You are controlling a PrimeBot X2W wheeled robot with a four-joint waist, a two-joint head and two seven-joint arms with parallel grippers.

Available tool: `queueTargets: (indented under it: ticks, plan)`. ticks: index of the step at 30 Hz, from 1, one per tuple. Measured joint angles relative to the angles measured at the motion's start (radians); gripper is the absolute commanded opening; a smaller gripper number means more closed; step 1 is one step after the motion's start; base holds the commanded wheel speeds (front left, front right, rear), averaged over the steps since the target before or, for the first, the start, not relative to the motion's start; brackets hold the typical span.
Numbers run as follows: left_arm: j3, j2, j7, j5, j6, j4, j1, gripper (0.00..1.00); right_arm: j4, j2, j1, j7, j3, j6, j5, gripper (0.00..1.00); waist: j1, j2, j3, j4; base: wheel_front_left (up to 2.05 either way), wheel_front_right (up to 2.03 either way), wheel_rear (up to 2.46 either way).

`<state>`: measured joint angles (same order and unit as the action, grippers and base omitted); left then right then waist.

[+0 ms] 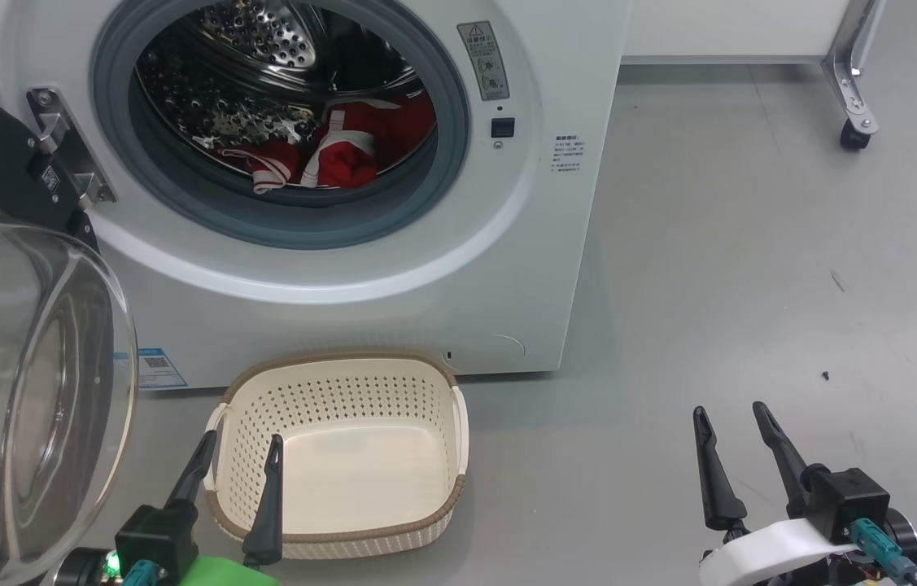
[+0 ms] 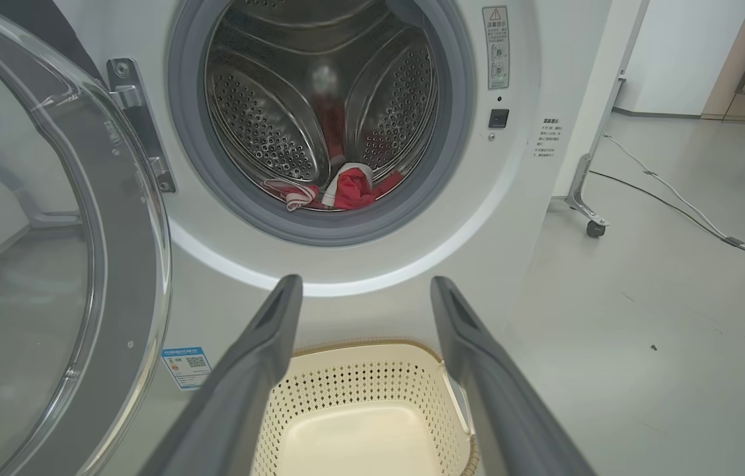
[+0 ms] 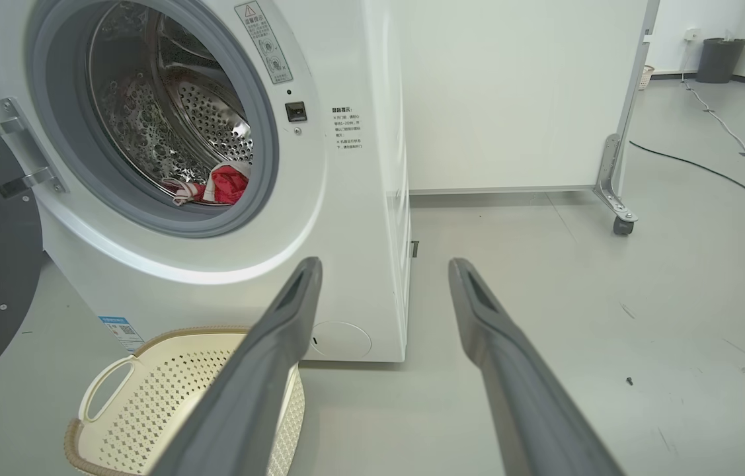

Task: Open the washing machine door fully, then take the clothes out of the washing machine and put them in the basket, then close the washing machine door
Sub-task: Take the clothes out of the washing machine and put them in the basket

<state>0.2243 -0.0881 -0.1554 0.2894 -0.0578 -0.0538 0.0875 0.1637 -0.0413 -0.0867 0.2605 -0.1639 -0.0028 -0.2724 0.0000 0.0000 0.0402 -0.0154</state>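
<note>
Grey floor [image 1: 710,285]: L end effector [image 1: 242,439] by basket [image 1: 344,358], R end effector [image 1: 729,408] apart, both wide.

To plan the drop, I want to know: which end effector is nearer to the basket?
Left. The left end effector hangs at the near left rim of the basket, open. The right end effector is far off to its right, above the floor, also open.

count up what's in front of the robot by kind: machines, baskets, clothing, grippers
washing machine: 1, its door swung open
basket: 1, on the floor in front of the machine
clothes: 1 red and white striped bundle, in the drum
grippers: 2, left gripper and right gripper, both open
total: 5
</note>
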Motion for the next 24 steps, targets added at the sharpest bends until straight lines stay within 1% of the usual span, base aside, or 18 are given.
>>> queueTargets:
  ticks: [11, 24]
  plan:
    - [0.0, 0.0, 0.0, 0.0, -0.007, 0.0, 0.0, 1.0, 0.004, 0.0, 0.0, 0.0, -0.004, 0.0, 0.0, 1.0, 0.0, 0.0, -0.004, 0.0, 0.57, -0.57, 0.0]
    - [0.005, 0.0, 0.0, 0.0, -0.007, -0.001, 0.0, 1.0, 0.007, 0.0, 0.0, 0.0, -0.007, 0.0, 0.0, 1.0, 0.0, 0.0, -0.006, -0.001, 0.11, -0.11, 0.0]
